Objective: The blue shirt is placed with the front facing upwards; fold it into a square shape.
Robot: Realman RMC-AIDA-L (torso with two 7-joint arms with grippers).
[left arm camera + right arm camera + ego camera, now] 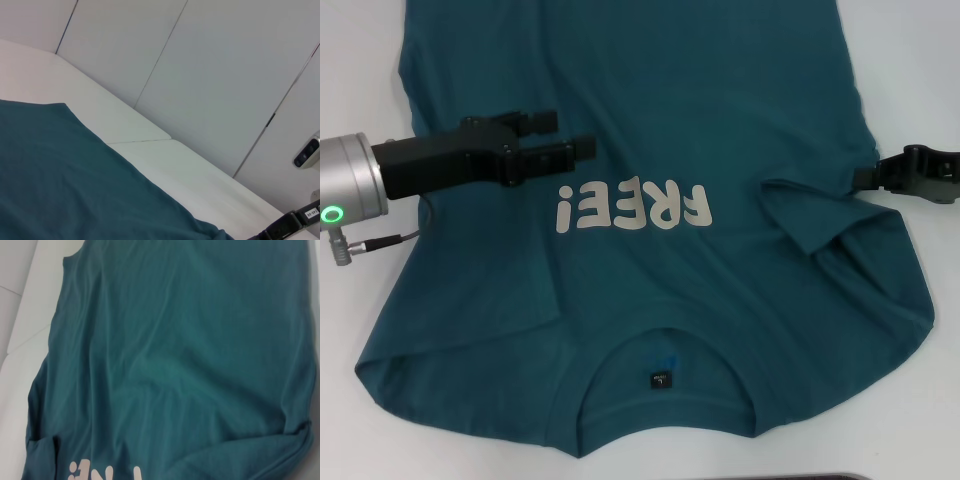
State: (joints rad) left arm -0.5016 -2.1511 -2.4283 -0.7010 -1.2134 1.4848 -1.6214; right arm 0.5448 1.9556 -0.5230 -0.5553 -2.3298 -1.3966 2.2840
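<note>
The blue shirt [700, 110] lies spread front up on the white table, its collar and black neck label [661, 380] nearest me and the cream "FREE!" lettering [633, 207] across the middle. My left gripper [575, 133] reaches in from the left and hovers open over the chest, just beyond the lettering, with nothing between its fingers. My right gripper [868, 178] sits at the shirt's right edge beside the sleeve [810, 215], which is folded inward. In the right wrist view the shirt [175, 365] fills the picture. The left wrist view shows a corner of the shirt [75, 190].
White table [360, 80] shows bare on both sides of the shirt. Grey wall panels [210, 75] stand behind the table's far edge. A black cable [390, 238] hangs from the left arm. A dark strip [820, 477] lines the near edge.
</note>
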